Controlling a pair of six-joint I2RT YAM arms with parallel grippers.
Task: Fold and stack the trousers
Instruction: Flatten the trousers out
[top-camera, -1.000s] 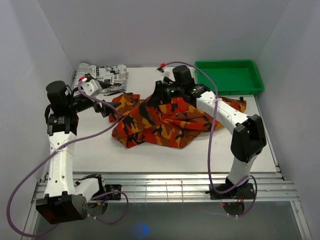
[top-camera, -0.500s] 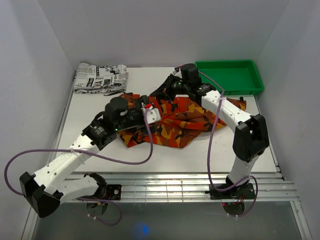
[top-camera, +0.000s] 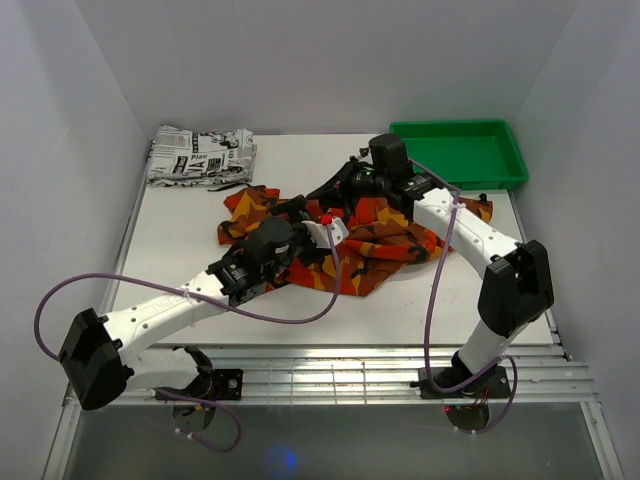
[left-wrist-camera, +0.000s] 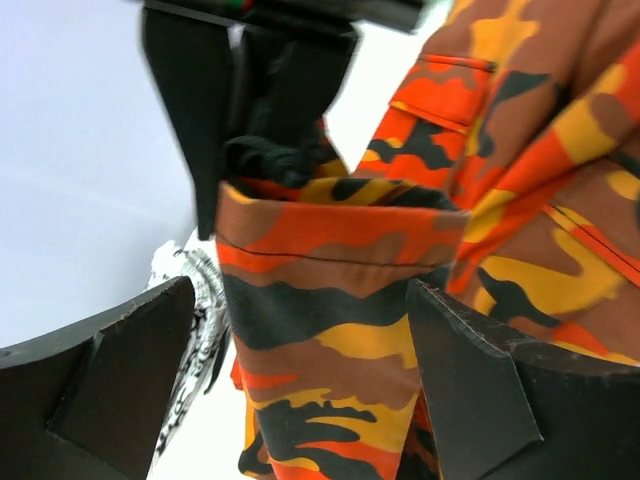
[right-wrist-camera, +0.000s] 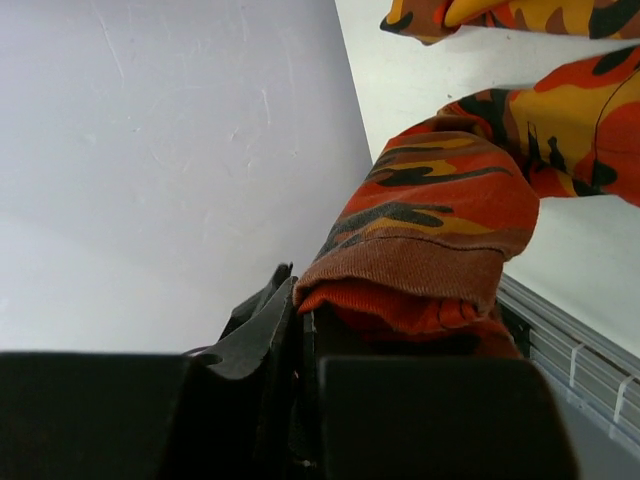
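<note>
The left arm and right arm reach over the trousers — newspaper-print garment back left, green tray back right.

Heaped trousers block counter centre; newspaper-print garment fills far-left corner, green tray far-right; bare lane along left side.

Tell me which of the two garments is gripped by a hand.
The orange camouflage trousers: the right hand is shut on a fold of them. The newspaper-print garment lies at the far left corner, untouched.

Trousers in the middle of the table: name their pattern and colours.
The trousers are camouflage print in orange, red, yellow, brown and black, clearest in the left wrist view.
</note>
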